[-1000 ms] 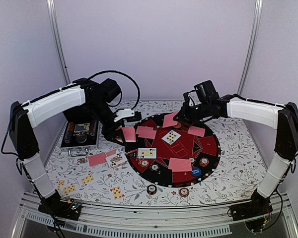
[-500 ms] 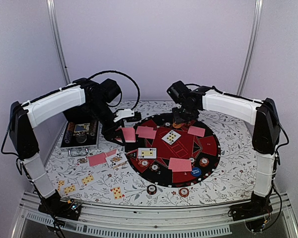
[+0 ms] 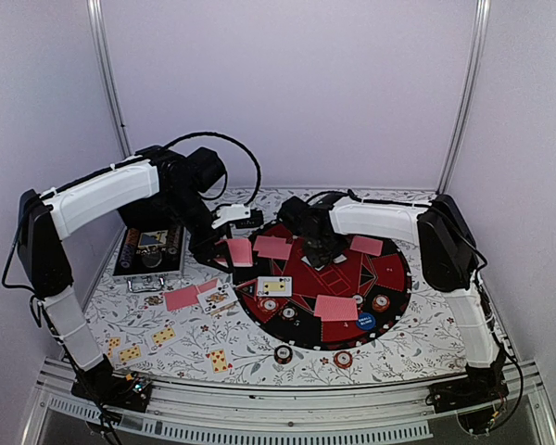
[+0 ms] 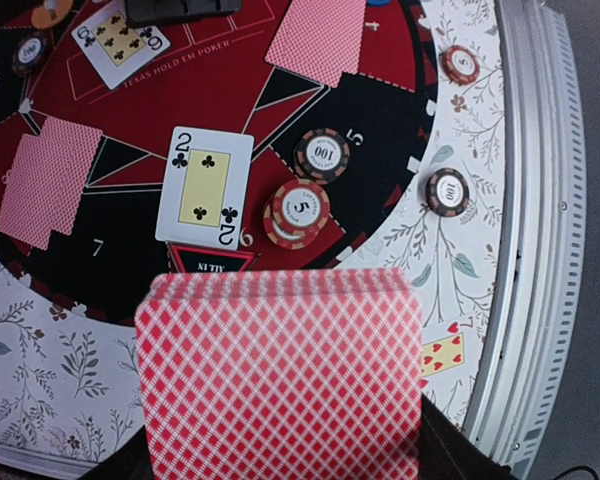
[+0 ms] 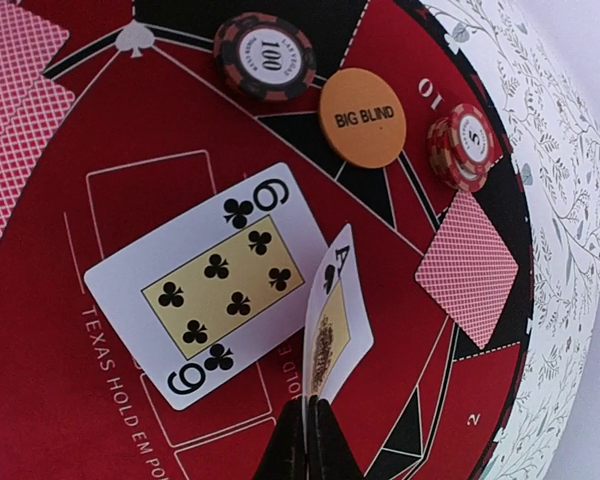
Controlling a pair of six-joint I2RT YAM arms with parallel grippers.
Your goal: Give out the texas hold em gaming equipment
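1. Pinched tight in right claw (image 5: 315, 440): white-faced ace card (image 5: 338, 310), tilted on edge beside face-up six of clubs card (image 5: 205, 290).
2. Clamped in left claw (image 3: 227, 237): stack of pink-red-backed cards (image 4: 280, 380).
3. Beneath both: round black-and-red mat (image 5: 40, 300) on floral tabletop (image 3: 445, 306).

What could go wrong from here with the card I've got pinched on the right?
1. The right claw grips the ace only by one edge, and the card stands tilted; it may twist or slip out early.
2. The ace hangs right beside the six of clubs, so on release it could land overlapping it.
3. The deck in the left wrist view looks slightly fanned; cards might slide off.
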